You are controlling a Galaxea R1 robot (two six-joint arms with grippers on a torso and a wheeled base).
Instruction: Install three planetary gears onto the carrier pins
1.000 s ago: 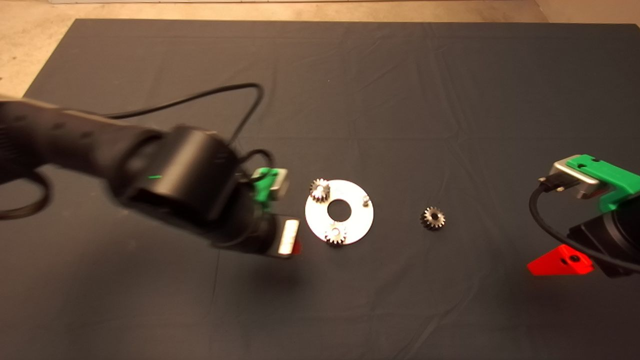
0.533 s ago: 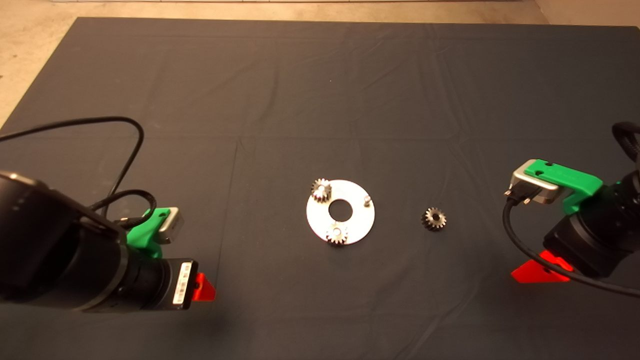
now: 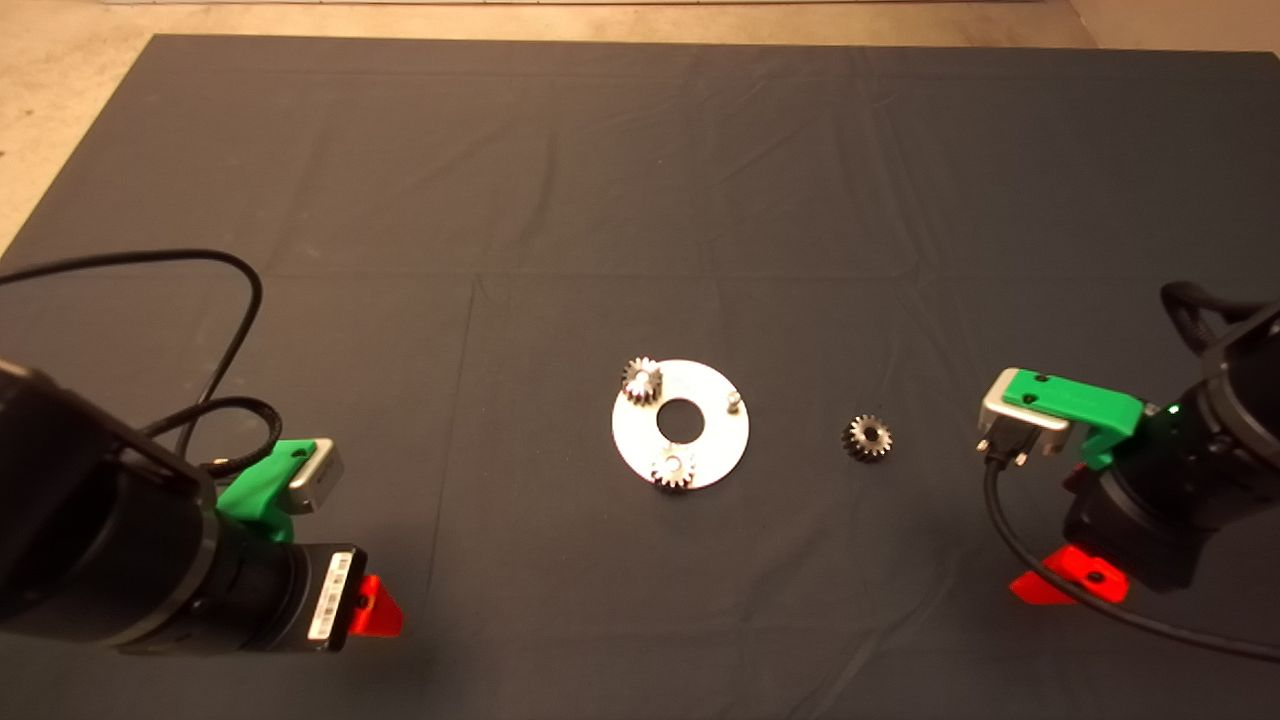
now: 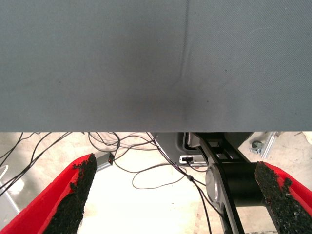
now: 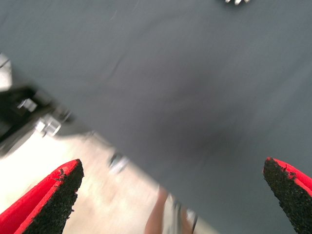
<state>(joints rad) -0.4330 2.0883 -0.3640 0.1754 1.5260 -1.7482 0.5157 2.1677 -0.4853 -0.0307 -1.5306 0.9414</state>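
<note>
Two small silvery toothed planetary gears [image 3: 641, 380] [image 3: 672, 470] sit on carrier pins [image 3: 733, 400] of the flat silver disc [image 3: 715, 445]; the third gear [image 3: 867, 437] lies at three o'clock. Left gripper [image 4: 178, 197] and right gripper [image 5: 173, 197] are released, empty.

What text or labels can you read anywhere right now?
White sticker on the left arm's wrist: dark print, too small to read.
Gears, disc, mat: no markings visible.
Right gripper: no text visible.
Nothing legible in any view.
</note>
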